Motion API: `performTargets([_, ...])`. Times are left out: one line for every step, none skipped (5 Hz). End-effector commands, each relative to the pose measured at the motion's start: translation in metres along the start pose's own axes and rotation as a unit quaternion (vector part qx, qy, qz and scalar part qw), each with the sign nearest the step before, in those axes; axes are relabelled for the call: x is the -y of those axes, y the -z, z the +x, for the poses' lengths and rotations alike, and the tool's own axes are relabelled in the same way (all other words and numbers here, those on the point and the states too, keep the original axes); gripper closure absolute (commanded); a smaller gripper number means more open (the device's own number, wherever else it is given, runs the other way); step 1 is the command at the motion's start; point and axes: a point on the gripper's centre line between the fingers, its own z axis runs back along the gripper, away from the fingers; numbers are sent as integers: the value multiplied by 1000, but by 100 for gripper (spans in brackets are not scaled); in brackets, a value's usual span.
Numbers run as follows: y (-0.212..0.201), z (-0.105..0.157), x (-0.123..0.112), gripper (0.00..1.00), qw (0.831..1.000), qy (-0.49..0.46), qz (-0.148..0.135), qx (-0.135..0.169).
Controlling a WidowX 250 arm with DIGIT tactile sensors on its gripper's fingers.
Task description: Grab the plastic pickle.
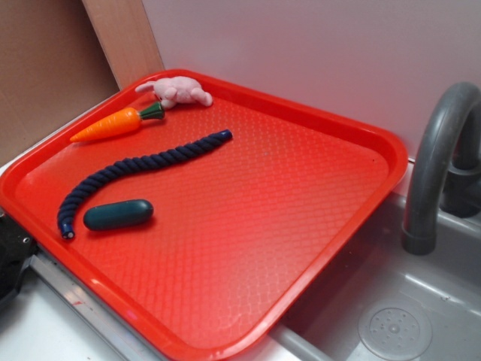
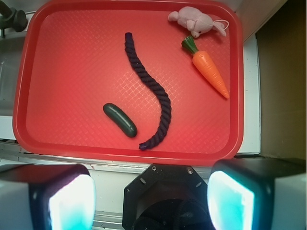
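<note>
The gripper (image 2: 151, 191) hangs above the near rim of the red tray (image 2: 72, 148), jaws spread wide, nothing between its pads. Straight ahead and slightly left of it lies the plastic pickle (image 2: 120, 120), with bare tray on its left and far sides. Just right of the pickle, close but apart, the navy rope (image 2: 148, 84) curves away from the tool, narrowing room on that side. The toy carrot (image 2: 209, 72) and pink plush (image 2: 194, 21) sit far ahead to the right, well clear. The faucet (image 1: 440, 165) stands beyond the tray's left edge.
</note>
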Motion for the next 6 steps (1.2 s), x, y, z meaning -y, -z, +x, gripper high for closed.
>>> performTargets([0,0,0,0,1000,0,0,0])
performTargets([16,6,11,0,994,108,2,4])
performTargets([16,6,11,0,994,108,2,4])
performTargets([16,6,11,0,994,108,2,4])
performTargets([29,25,13,0,972,231,-12,32])
performTargets([46,30,25,0,935,351,-12,46])
